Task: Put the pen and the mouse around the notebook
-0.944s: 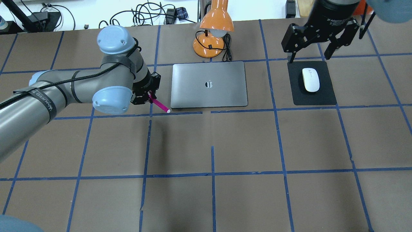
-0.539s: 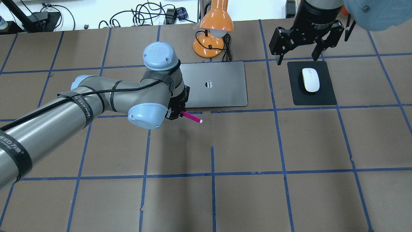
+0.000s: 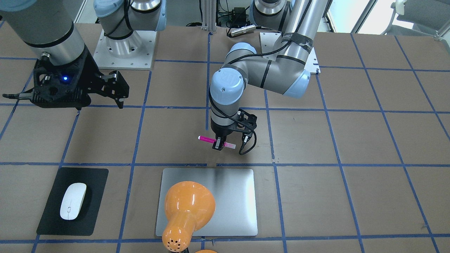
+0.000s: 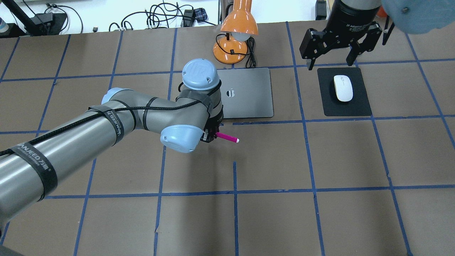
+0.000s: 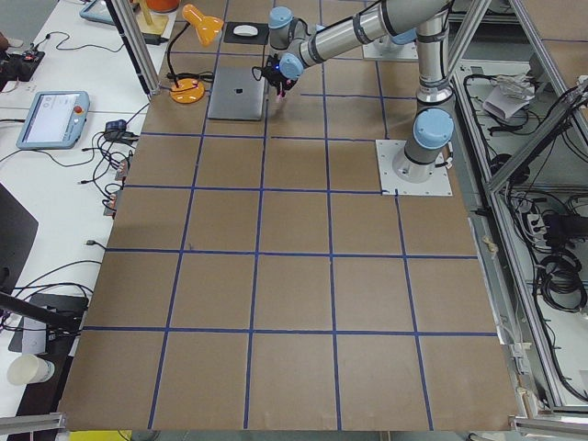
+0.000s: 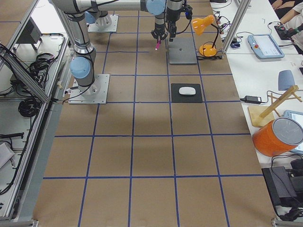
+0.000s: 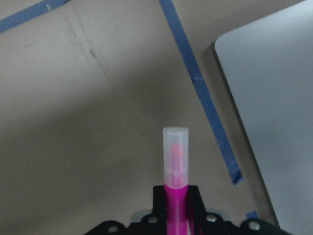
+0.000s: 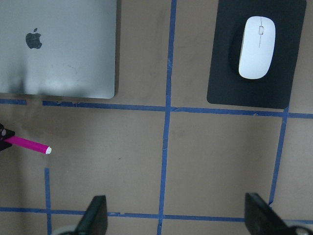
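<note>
So, left claw (image 4: 210,137) clamped on pen (image 4: 227,137) around its middle, held level above surface (image 4: 270,160), near notebook (image 4: 249,93) front edge. Guess it's hunting drop spot. Right claw (image 4: 333,63) spread wide, empty, hovering near mouse (image 4: 343,88) on black mat (image 4: 355,106).
</note>
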Robot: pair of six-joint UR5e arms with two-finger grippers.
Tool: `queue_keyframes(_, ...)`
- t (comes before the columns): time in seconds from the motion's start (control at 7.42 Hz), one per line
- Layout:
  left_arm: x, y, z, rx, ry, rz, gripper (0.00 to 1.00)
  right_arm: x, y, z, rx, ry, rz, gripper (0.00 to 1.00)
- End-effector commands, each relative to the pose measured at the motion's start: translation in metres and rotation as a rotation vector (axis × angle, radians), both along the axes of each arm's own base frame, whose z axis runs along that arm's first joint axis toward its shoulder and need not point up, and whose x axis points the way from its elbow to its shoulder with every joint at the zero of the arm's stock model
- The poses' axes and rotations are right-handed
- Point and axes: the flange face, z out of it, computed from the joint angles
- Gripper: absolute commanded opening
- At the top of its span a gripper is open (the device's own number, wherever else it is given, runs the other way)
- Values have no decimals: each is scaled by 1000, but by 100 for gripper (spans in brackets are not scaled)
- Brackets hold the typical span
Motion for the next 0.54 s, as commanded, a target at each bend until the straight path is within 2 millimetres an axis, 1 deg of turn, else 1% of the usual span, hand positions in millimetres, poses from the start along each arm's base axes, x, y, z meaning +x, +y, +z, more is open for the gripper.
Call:
queue_keyframes(0.0, -10, 1, -15, -1, 8, 77, 0, -6, 2, -11, 3, 0, -10, 100)
queue_keyframes(0.13, -15, 0, -15, -12, 44, 94, 0, -6, 2, -10, -2, 0, -12, 100)
queue_keyframes(0.27, -17, -1, -14, -14, 59, 112, 0, -4, 3, -9, -4, 0, -10, 100)
queue_keyframes(0.4, -16, 0, -17, -7, 57, 112, 0, -4, 3, -9, -4, 0, -12, 100)
